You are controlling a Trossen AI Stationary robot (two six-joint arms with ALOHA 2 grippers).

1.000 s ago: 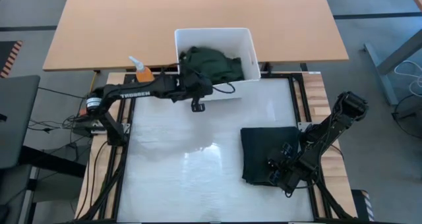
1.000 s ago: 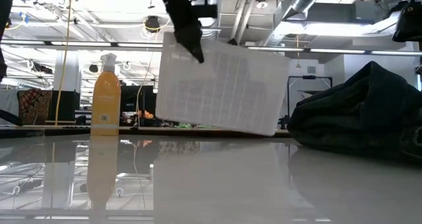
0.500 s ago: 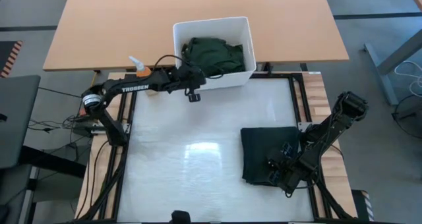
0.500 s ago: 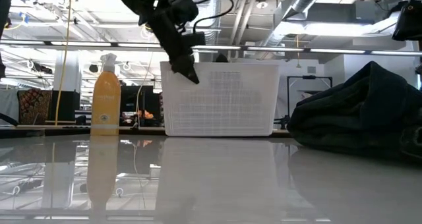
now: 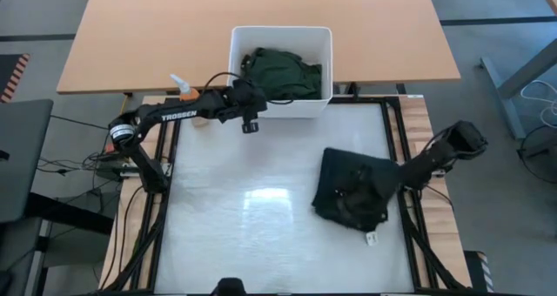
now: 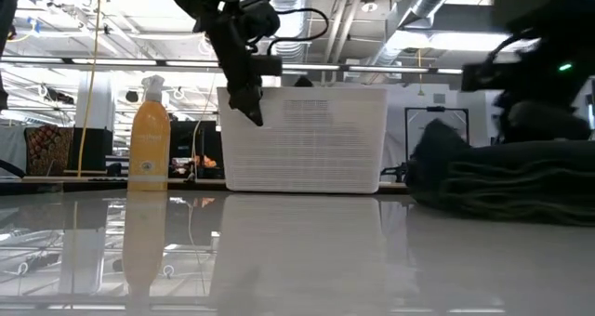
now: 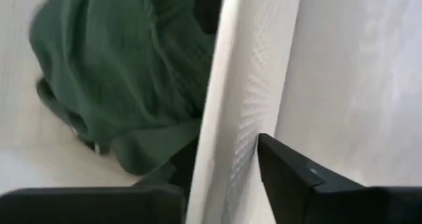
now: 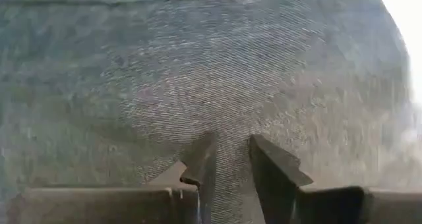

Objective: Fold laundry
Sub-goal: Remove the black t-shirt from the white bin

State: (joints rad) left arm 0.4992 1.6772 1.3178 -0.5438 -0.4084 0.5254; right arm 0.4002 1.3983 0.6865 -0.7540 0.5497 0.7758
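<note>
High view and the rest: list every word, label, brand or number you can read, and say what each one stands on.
"TROSSEN": white letters along the left arm, high view.
Orange spray bottle: no print can be made out on its front in the low view.
White bin, folded black garment, dark green garment: no text seen.
Both wrist views: no text.

Dark arms, white "TROSSEN" lettering
</note>
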